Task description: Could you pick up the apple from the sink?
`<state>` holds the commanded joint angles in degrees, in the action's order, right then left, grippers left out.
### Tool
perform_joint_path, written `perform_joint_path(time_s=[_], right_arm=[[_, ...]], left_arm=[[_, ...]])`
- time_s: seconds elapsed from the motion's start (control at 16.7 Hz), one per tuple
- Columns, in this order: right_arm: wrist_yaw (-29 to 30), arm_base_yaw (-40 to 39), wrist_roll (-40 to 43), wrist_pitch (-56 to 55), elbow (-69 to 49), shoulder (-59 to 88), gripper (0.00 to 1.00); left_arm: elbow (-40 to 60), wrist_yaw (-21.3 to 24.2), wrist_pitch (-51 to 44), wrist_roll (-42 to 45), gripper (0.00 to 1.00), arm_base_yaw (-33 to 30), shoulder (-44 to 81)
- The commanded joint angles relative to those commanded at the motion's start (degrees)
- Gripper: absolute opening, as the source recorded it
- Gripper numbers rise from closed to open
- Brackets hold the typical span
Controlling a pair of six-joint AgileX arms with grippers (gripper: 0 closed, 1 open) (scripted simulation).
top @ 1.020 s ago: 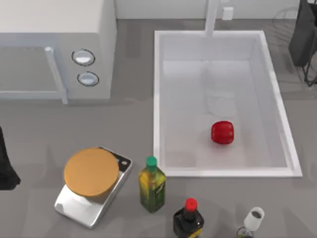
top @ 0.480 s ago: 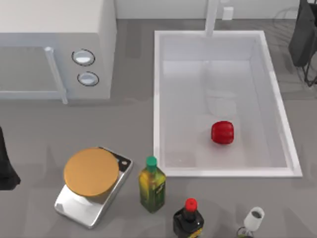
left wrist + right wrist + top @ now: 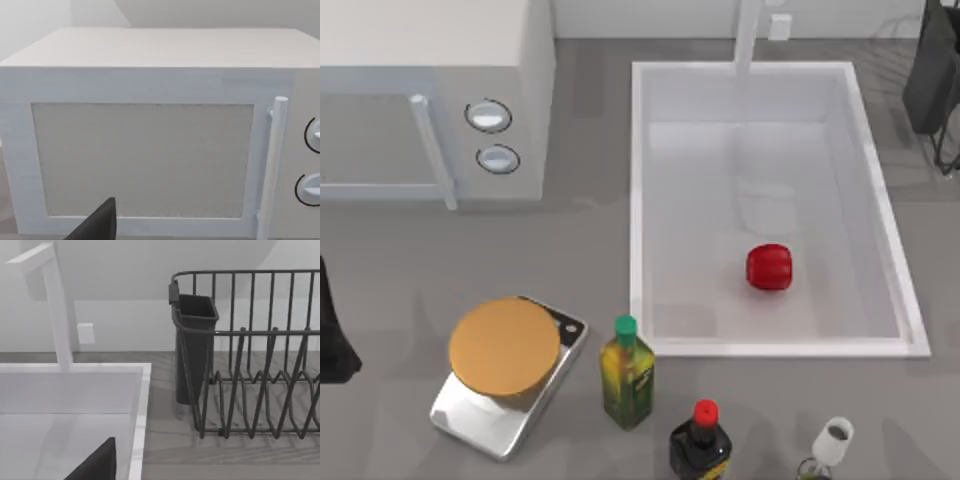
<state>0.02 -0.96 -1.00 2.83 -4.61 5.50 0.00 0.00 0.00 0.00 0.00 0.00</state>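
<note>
Left gripper: my left arm (image 3: 332,330) sits parked at the left edge of the bench; a dark fingertip (image 3: 97,225) shows in its wrist view, and I cannot tell whether the gripper is released or clenched.
Right gripper: my right arm (image 3: 932,70) is parked out of the top view, off its right edge; one dark fingertip (image 3: 97,464) shows, grip state I cannot tell.
Apple: the small glossy bright-red ridged apple (image 3: 769,267) lies on the sink floor, toward the near right part, untouched and well apart from both arms.
Sink: large white rectangular basin (image 3: 638,200) with a raised rim and a white faucet post (image 3: 748,35) at its far side.
Left wrist view: faces the white box-shaped microwave (image 3: 150,125).
Right wrist view: dark wire dish rack (image 3: 260,380) just beside the sink.
Bench: grey bench (image 3: 580,250) carrying a silver kitchen scale with a round orange plate (image 3: 505,350), a green-capped oil bottle (image 3: 626,372) and a red-capped dark sauce bottle (image 3: 701,440) near the sink's front rim.
</note>
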Motion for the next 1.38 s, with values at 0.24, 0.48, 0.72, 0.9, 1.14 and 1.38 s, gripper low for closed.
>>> perform_joint_path(time_s=[0.24,0.48,0.72,0.9,1.14,1.38], right_arm=[[0.0,-2.4,-2.5,7.0,-11.4,13.6,1.00],[0.1,-5.8,-6.1,16.9,-27.5,32.7,1.00],[0.1,-9.7,-10.2,28.3,-46.3,55.0,1.00],[0.1,-12.7,-13.4,37.2,-60.9,72.2,1.00],[0.2,-16.6,-17.4,48.5,-79.4,94.2,1.00],[0.2,-19.8,-20.8,57.8,-94.7,112.5,1.00]], left_arm=[[0.0,0.0,0.0,0.0,1.00,0.0,0.0],[0.0,0.0,0.0,0.0,1.00,0.0,0.0],[0.0,0.0,0.0,0.0,1.00,0.0,0.0],[0.0,0.0,0.0,0.0,1.00,0.0,0.0],[0.0,0.0,0.0,0.0,1.00,0.0,0.0],[0.0,0.0,0.0,0.0,1.00,0.0,0.0]])
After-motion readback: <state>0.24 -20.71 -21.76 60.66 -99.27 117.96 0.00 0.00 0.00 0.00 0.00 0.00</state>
